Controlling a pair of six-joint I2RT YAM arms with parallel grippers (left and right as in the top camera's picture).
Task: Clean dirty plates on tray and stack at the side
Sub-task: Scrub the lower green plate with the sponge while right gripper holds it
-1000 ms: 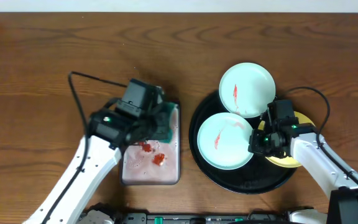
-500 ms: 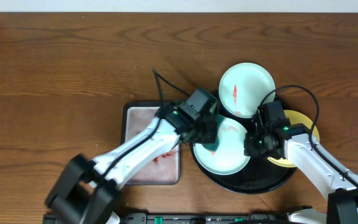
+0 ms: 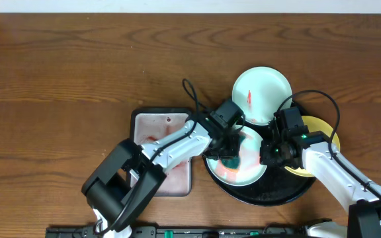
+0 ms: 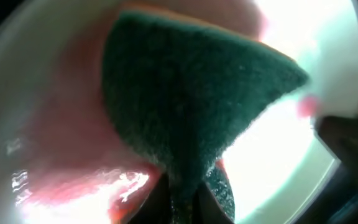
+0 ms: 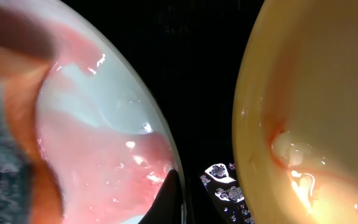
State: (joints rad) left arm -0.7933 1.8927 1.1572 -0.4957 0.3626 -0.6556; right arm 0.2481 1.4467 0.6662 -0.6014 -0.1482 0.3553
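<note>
While the left pincer presses a green sponge onto the front plate, its fingers are closed tight on the sponge's lower end. The wrist view shows the sponge fanning out from between them. The sponge lies flat against the left half of this pale mint plate. The plate's surface around the sponge is covered in a wet pink-red smear.

The front plate rests inside the black tray, which sits near the bench's near edge, right of centre. The right pincer is at the plate's right rim. Its wrist view shows two dark fingertips, one on each side of that rim. It clamps the plate.

A back plate, also pale mint, lies on the tray's far rim, just beyond the front plate. It carries a short red streak left of its middle. A yellow plate lies at the tray's right side, largely covered by the right arm. The right wrist view shows a faint reddish trace in its well, and bare black tray between it and the front plate.

Left of the tray, just beside it, stands a grey pan. Pinkish liquid covers its floor, and the left arm crosses above it.
</note>
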